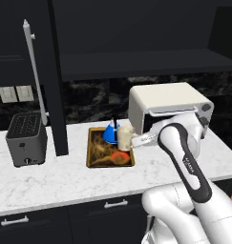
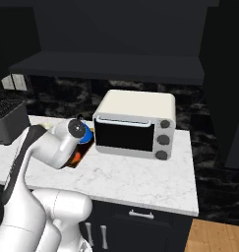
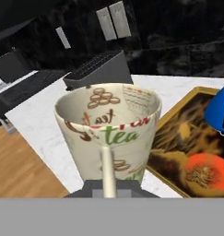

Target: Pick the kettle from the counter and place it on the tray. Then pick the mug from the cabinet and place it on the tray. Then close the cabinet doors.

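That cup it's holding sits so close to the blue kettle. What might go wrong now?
The mug, gripped by its handle in the gripper, sits right beside the kettle on the tray; a sideways move may knock the kettle. The toaster oven stands to the right of the gripper, so swinging right may brush it. A cabinet door is open, so swinging left may hit it.
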